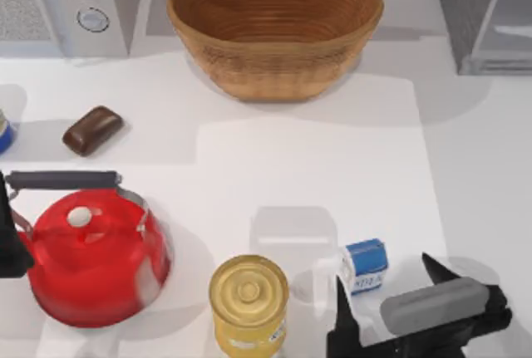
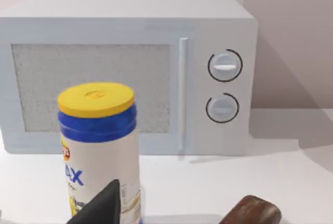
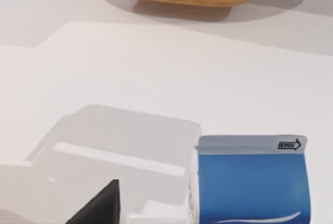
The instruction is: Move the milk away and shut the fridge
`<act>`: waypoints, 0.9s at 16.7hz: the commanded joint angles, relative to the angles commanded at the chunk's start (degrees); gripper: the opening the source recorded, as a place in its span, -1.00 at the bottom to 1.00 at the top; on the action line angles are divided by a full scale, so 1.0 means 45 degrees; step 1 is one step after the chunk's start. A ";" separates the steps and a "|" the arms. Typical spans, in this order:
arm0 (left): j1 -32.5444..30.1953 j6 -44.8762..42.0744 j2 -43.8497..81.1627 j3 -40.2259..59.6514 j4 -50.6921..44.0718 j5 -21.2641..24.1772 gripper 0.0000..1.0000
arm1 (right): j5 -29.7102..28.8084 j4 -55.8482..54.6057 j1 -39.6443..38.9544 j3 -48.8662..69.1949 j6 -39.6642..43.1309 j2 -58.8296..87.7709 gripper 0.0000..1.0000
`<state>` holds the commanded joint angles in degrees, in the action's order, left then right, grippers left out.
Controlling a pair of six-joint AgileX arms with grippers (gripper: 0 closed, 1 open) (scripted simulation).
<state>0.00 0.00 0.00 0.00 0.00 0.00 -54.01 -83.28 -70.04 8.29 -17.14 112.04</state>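
The milk (image 1: 364, 265), a small white carton with a blue top, stands near the table's front right, just right of the yellow can (image 1: 248, 304). My right gripper (image 1: 387, 285) is open at the front edge, one finger on each side of the carton and not touching it. The right wrist view has the milk (image 3: 252, 182) close ahead and one dark fingertip (image 3: 99, 206) beside it. The fridge (image 1: 465, 9) is at the back right corner with its pale door panel (image 1: 509, 17); how far the door stands open I cannot tell. My left arm (image 1: 8, 242) is parked at the left edge.
A wicker basket (image 1: 274, 30) sits at back centre and a microwave (image 1: 75, 5) with two knobs at back left. A red kettle (image 1: 91, 258) and a brown block (image 1: 92, 129) occupy the left. A yellow-lidded blue canister (image 2: 99, 141) stands before the microwave.
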 joint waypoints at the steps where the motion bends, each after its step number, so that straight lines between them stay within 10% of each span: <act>1: 0.0000 0.0000 0.0000 0.0000 0.0000 0.0000 1.00 | -0.0003 -0.0036 -0.0014 0.0004 -0.0005 0.0050 1.00; 15: 0.0000 0.0000 0.0000 0.0000 0.0000 0.0000 1.00 | 0.1775 -0.0842 0.1897 0.1171 0.0931 0.1296 1.00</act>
<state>0.00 0.00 0.00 0.00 0.00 0.00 -46.02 -87.07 -61.51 13.55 -12.95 117.87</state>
